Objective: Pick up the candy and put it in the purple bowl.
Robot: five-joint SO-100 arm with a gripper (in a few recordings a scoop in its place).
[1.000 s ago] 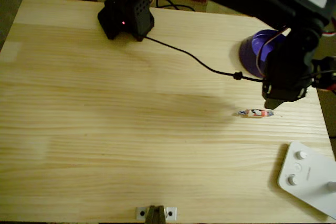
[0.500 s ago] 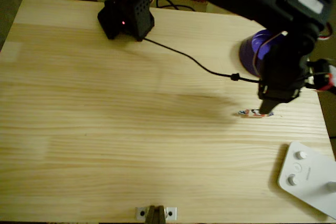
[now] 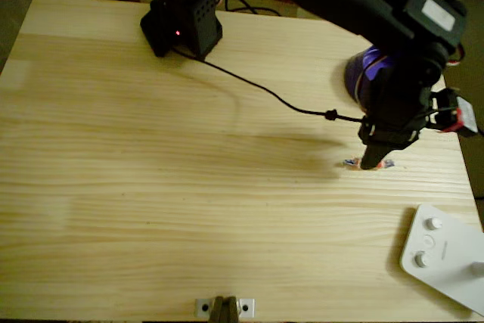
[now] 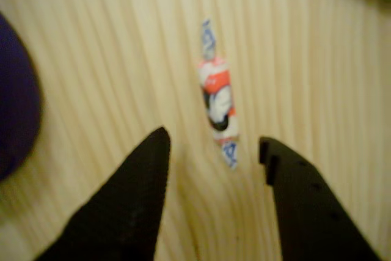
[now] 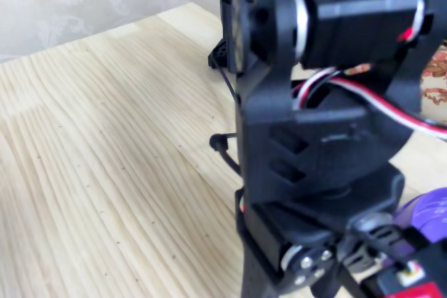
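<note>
The candy [image 4: 217, 99], red and white with twisted ends, lies flat on the wooden table, and in the wrist view its near end sits between my two black fingertips. My gripper [image 4: 214, 151] is open around that end, fingers apart on either side, not touching the wrapper. From overhead the gripper [image 3: 370, 163] hangs right over the candy [image 3: 386, 163], hiding its middle. The purple bowl [image 3: 361, 70] stands just behind, mostly covered by the arm; its edge shows at the left of the wrist view [image 4: 15, 114] and at the right of the fixed view [image 5: 429, 218].
A white control pad [image 3: 446, 259] lies at the table's front right corner. A black cable [image 3: 265, 88] runs across the table from the arm's base [image 3: 181, 24] to the gripper. A small metal clamp [image 3: 223, 308] sits at the front edge.
The gripper has come down and slightly left onto the candy, from just beside it to straddling it. The candy has not moved.
</note>
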